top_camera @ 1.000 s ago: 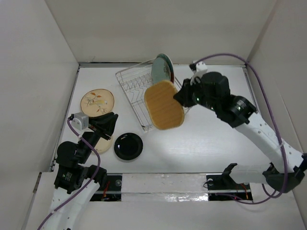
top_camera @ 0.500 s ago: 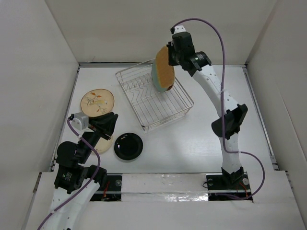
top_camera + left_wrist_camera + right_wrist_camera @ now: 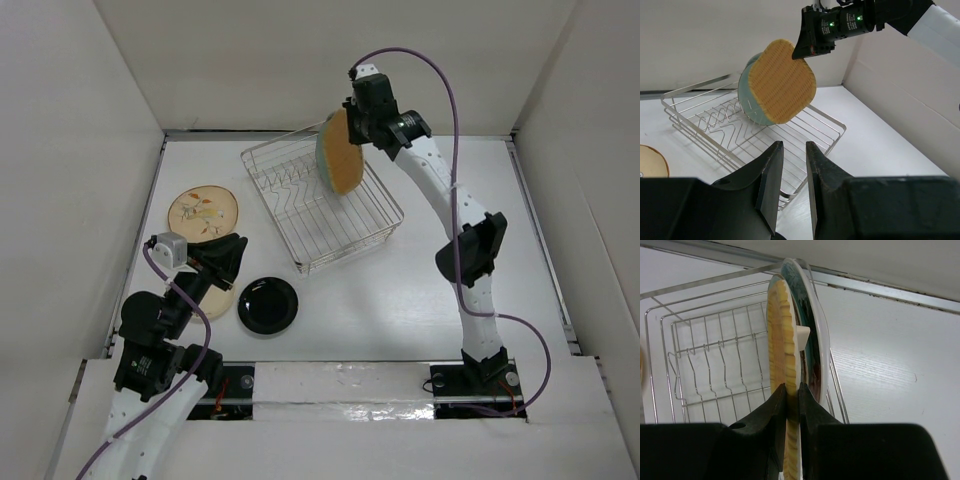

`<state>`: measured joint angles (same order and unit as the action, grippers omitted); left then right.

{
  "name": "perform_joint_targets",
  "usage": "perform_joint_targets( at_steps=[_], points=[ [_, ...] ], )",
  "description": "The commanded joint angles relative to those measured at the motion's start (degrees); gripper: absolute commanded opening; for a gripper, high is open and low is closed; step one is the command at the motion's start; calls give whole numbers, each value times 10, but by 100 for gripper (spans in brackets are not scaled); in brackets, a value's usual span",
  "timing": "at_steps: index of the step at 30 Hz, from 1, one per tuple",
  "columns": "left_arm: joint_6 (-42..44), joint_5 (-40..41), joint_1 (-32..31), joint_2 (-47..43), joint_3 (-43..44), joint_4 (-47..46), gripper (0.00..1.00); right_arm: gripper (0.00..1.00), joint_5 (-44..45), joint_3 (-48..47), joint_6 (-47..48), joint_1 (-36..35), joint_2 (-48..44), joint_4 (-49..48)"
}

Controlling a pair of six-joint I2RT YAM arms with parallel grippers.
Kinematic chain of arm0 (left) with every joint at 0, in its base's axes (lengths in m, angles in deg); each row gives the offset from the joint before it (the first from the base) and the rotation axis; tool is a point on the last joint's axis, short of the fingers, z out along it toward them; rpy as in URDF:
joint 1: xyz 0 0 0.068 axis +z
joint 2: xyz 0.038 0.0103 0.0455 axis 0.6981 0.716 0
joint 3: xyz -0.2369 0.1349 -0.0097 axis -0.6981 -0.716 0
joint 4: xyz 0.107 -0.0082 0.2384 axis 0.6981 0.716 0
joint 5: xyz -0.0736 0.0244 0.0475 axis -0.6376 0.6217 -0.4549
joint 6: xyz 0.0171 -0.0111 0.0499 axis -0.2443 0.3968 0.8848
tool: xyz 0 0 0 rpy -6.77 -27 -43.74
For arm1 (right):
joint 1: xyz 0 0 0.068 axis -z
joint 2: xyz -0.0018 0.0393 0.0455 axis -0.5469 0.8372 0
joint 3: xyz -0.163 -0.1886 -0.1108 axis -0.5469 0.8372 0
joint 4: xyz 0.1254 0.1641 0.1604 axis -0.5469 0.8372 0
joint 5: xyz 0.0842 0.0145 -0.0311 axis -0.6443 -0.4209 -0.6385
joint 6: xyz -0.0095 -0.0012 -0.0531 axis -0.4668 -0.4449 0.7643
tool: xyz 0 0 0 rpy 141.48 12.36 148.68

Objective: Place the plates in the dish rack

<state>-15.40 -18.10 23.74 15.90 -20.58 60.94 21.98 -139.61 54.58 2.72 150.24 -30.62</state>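
we pinch the bamboo plate (image 3: 782, 335) on edge in our right gripper (image 3: 791, 390) so it can slot into the dish rack (image 3: 345, 230) beneath, beside the pale green plate (image 3: 746, 102); left gripper (image 3: 792, 150) parted, empty.

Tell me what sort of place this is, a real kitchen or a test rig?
Most likely a lab test cell, not a kitchen: plain white walls box in a white table, the dish rack sits straight on it with no sink in view, and the black plate lies on the tabletop.
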Motion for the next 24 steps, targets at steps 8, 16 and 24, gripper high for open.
perform_joint_targets(
  at_steps=[8,16,24],
  points=[
    [3,0,-2,7,3,-29,22,0,49,-13,53,-43,39,-103],
    [3,2,-2,9,3,-29,22,5,35,-3,54,-43,61,-136],
    [-10,23,4,34,4,-29,24,72,27,81,31,-48,17,-223]
  ],
)
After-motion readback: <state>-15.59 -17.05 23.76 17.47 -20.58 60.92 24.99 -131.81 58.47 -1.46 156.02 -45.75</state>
